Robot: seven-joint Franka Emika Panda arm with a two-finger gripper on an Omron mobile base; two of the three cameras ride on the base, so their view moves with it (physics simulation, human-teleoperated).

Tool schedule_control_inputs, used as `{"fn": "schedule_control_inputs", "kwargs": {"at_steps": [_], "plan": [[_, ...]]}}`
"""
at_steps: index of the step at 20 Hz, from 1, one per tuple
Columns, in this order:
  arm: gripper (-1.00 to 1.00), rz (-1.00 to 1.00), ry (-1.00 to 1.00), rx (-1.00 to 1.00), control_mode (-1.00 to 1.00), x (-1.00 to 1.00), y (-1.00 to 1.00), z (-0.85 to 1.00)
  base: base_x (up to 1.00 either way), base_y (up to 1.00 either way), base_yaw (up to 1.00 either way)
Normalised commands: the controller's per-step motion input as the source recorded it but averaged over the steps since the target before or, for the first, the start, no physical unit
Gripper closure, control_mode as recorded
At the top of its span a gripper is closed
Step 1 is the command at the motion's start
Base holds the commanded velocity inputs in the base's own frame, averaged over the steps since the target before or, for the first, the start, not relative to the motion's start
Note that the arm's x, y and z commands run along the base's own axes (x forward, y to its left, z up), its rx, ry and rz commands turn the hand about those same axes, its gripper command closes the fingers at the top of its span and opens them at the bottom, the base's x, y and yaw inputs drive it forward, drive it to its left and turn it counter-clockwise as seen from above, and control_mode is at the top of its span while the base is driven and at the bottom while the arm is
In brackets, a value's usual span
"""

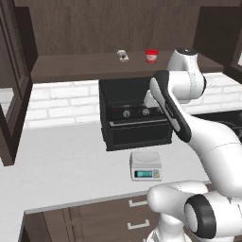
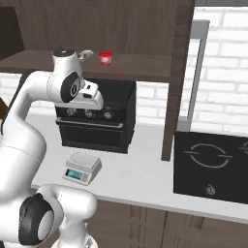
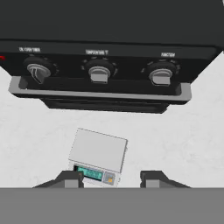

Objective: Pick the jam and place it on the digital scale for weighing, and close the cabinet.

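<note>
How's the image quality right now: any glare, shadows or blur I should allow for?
Left base view: even light, no strong glare; the small red-lidded jar is small and soft-edged. Right base view: mild shading on the curved white robot arm. Hand view: the white lettering above the grey oven knobs is blurry, the teal scale display too coarse to read.

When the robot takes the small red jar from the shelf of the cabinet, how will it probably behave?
The jar looks rigid, so it will likely not bend when squeezed. Its squat shape and upright stance suggest that a light push would slide it rather than tip it. If knocked onto its round side, though, it might roll along the shelf.
</note>
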Motion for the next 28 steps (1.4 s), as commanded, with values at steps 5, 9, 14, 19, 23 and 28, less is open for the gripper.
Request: {"fn": "schedule_control_inputs", "kwargs": {"at_steps": [5,9,14,19,23,28], "plan": [[-1.00,0.00,-0.01,0.00,-1.00,-0.21,-0.08,0.00,0.00,0.00,0.00],[-1.00,0.00,-0.20,0.05,-1.00,-0.64,-0.16,0.06,0.00,0.00,0.00],[-1.00,0.00,-0.25,0.05,-1.00,-0.45,-0.01,0.49,0.00,0.00,0.00],[-1.00,0.00,-0.23,0.04,-1.00,-0.11,-0.05,0.65,0.00,0.00,0.00],[-1.00,0.00,-0.30,0.08,-1.00,-0.05,-0.11,0.75,0.00,0.00,0.00],[-1.00,0.00,-0.16,0.04,-1.00,0.00,-0.17,0.82,0.00,0.00,0.00]]}}
